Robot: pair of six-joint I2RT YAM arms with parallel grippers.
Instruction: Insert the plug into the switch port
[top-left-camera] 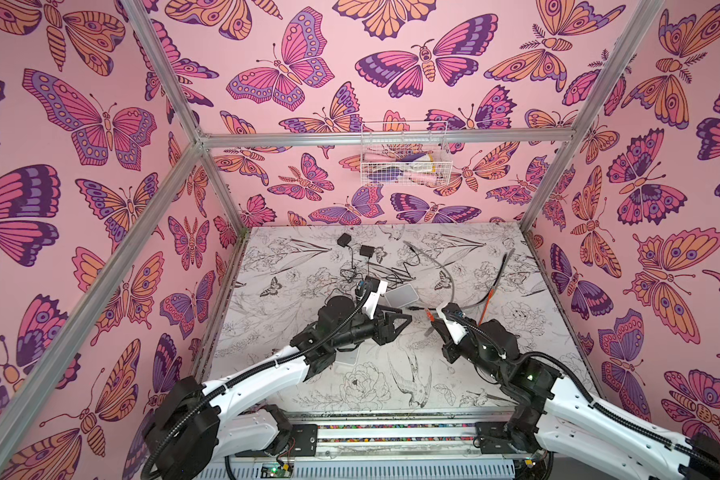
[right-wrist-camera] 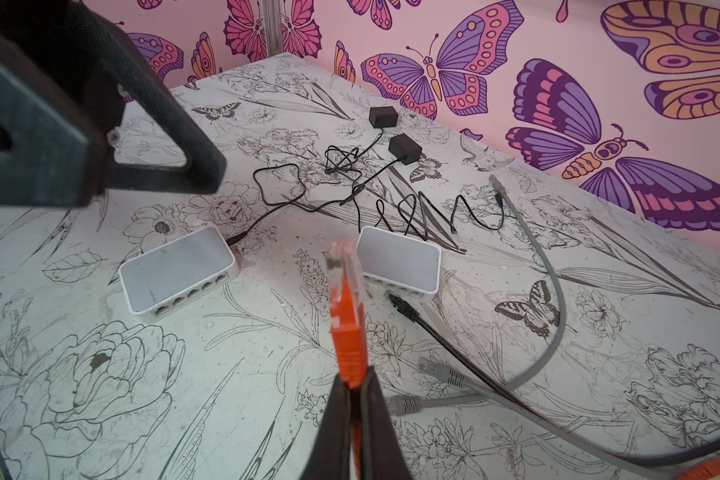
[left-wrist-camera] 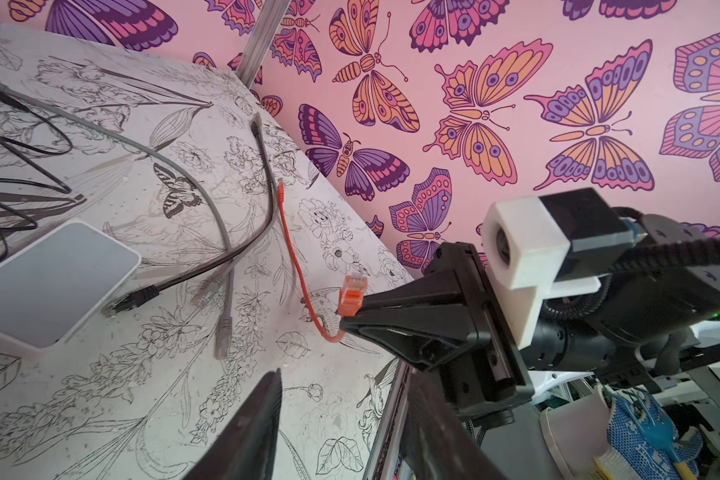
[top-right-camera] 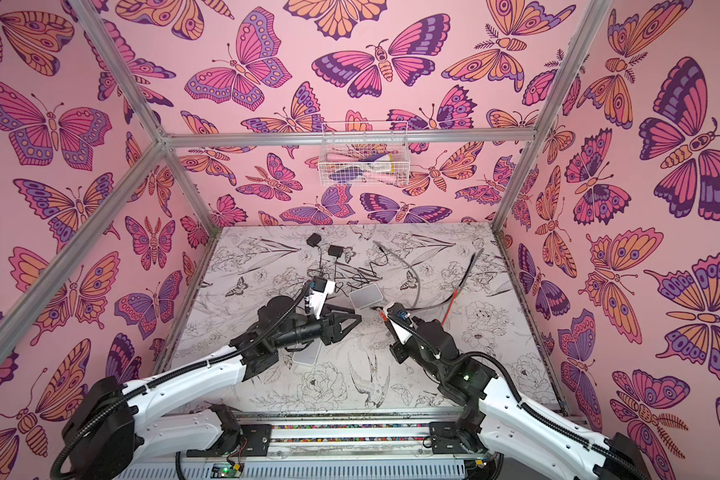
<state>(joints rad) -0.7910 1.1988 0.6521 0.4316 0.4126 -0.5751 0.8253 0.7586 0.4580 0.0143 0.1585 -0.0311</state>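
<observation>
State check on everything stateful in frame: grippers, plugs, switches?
left gripper: open, empty
right gripper: shut on orange plug
orange plug: held, not inserted
switch under left arm: visible ports empty
second switch: black plug at its port face, seating unclear
grey plugs: loose, unplugged

Switch (top-left-camera: 400, 296) mid-table; second switch (top-left-camera: 348, 356) nearer, left, under left arm (top-left-camera: 267, 370); adapters (top-left-camera: 344, 240) behind; cables (top-left-camera: 452, 284) right.

Smooth plastic orange plug (right-wrist-camera: 347, 316), translucent tip. Smooth white plastic switch (right-wrist-camera: 398, 257), matt grey top. Matt, scuffed printed table (right-wrist-camera: 225, 395). Brushed metal frame bar (top-left-camera: 287, 140).
</observation>
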